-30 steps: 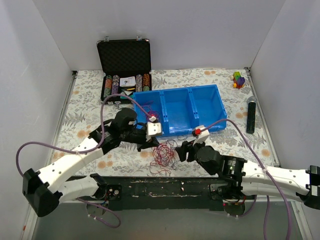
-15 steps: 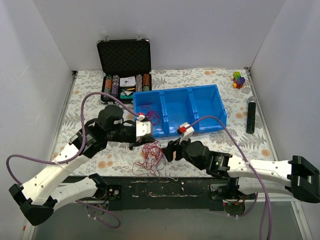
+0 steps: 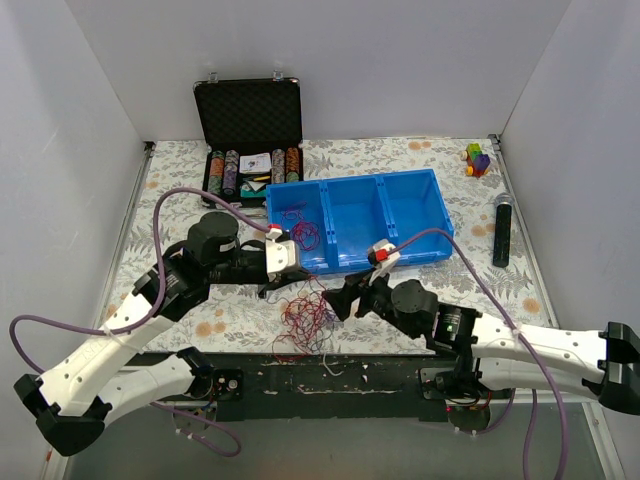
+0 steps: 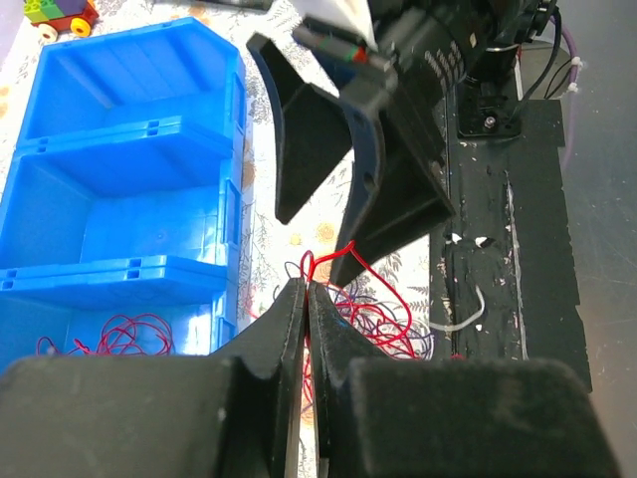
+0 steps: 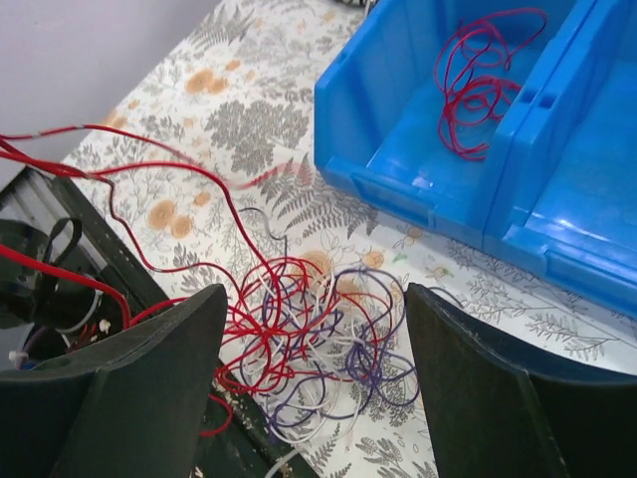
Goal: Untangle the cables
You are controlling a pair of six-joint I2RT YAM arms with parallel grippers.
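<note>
Two end effectors work on one knot. The left end effector (image 4: pixel 306 287) is pinched tight on a red strand (image 4: pixel 333 261), which loops up from its tips and runs down into the tangle of cables (image 3: pixel 305 318). Holding that strand raised seems meant to draw it clear of the others. The right end effector (image 5: pixel 311 309) stands wide and holds nothing, its fingers spread well above the table at the heap's right side. It is likely placed to pin or pick a second wire so that the pull does not drag the whole lot along.

The tangle of red, purple and white wires lies on the floral desk (image 3: pixel 170 165), between the blue three-compartment bin (image 3: pixel 415 215) and the near edge. Some loops spill toward the black base plate (image 3: pixel 330 385). A separate red coil (image 3: pixel 303 228) lies in the bin's left compartment, apart from the knot, so I judge the bin to be where freed wires go. The other two compartments show nothing inside. An open black case of poker chips (image 3: pixel 250 160) stands behind the bin.

No brand, label or writing can be read anywhere; a card in the case is too small to make out.
</note>
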